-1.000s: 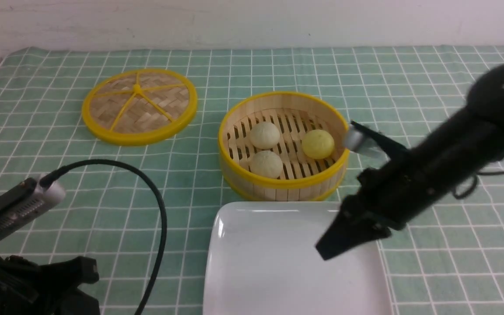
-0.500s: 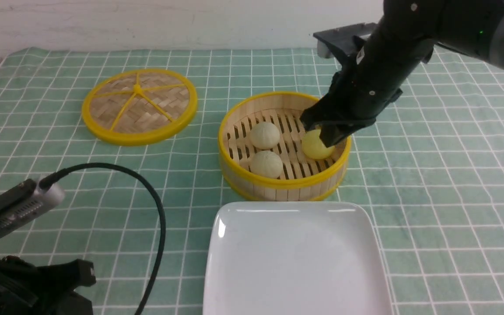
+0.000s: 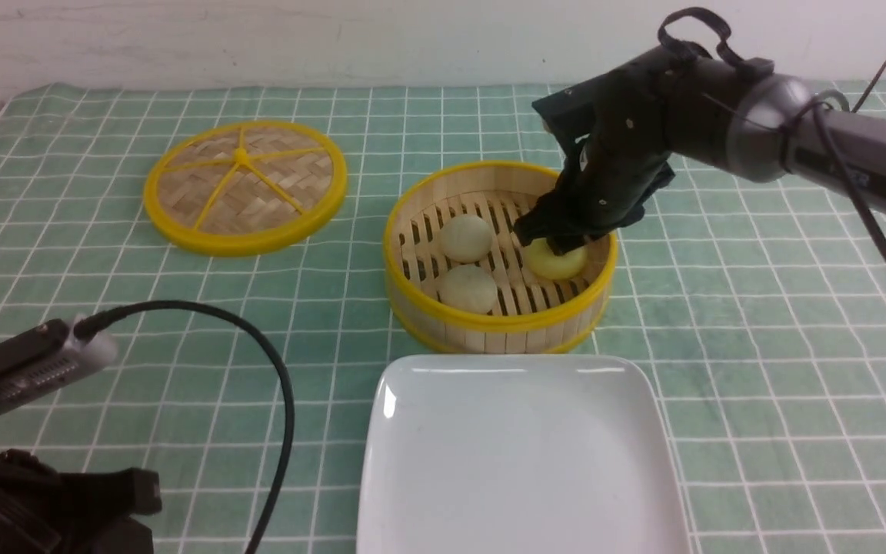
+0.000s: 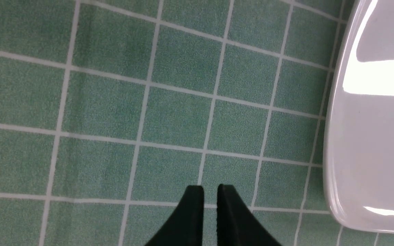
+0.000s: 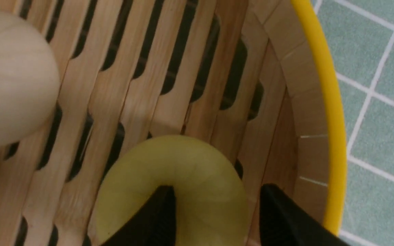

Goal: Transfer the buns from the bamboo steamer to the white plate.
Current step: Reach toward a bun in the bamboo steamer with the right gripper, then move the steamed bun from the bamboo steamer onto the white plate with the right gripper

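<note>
The bamboo steamer stands mid-table and holds three buns: two cream ones and a yellow bun. My right gripper reaches down into the steamer, right over the yellow bun. In the right wrist view it is open: one finger lies over the yellow bun, the other stands between the bun and the steamer wall. A cream bun lies beside. The white plate sits bare in front of the steamer. My left gripper hangs shut over the cloth next to the plate.
The flat woven lid with yellow spokes lies at the back left. A black cable loops from my left arm at the lower left. Green checked cloth covers the table.
My right arm swung from above the plate's right edge back to the steamer and dropped its open gripper onto the yellow bun. The left arm barely moved.
</note>
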Available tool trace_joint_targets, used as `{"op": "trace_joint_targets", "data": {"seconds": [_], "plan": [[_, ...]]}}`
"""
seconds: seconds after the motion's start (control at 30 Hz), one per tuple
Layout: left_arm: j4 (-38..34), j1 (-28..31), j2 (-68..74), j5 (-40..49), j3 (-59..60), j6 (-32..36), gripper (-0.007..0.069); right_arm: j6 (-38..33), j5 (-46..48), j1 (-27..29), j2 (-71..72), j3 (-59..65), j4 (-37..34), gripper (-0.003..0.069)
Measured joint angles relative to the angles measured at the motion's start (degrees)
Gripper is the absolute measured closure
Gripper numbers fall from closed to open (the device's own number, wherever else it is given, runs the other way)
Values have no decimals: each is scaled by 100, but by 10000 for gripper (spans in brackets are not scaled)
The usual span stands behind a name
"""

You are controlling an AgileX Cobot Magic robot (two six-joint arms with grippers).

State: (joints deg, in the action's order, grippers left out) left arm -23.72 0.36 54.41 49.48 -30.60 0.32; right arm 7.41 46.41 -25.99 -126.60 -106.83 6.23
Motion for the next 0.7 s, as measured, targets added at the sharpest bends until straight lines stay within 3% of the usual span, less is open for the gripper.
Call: {"op": "trace_joint_targets", "data": {"seconds": [0.1, 0.17, 0.2, 0.23, 0.27, 0.4, 0.7], "plan": [[0, 0, 0, -66, 0, 5, 515, 11, -77, 0, -87, -1, -158, 392], [0, 0, 0, -90, 0, 5, 510, 11, -106, 0, -113, -15, -332, 524], [0, 0, 0, -91, 0, 5, 510, 11, -113, 0, -113, -20, -351, 537], [0, 0, 0, -102, 0, 5, 506, 11, -95, 0, -107, -37, -505, 620], [0, 0, 0, -102, 0, 5, 505, -11, -58, 0, -83, -45, -623, 643], [0, 0, 0, -102, 0, 5, 498, -250, 338, 0, 166, -39, -785, 650], [0, 0, 0, -102, 0, 5, 481, -1086, 2336, -5, 1845, 174, -1349, 650]]}}
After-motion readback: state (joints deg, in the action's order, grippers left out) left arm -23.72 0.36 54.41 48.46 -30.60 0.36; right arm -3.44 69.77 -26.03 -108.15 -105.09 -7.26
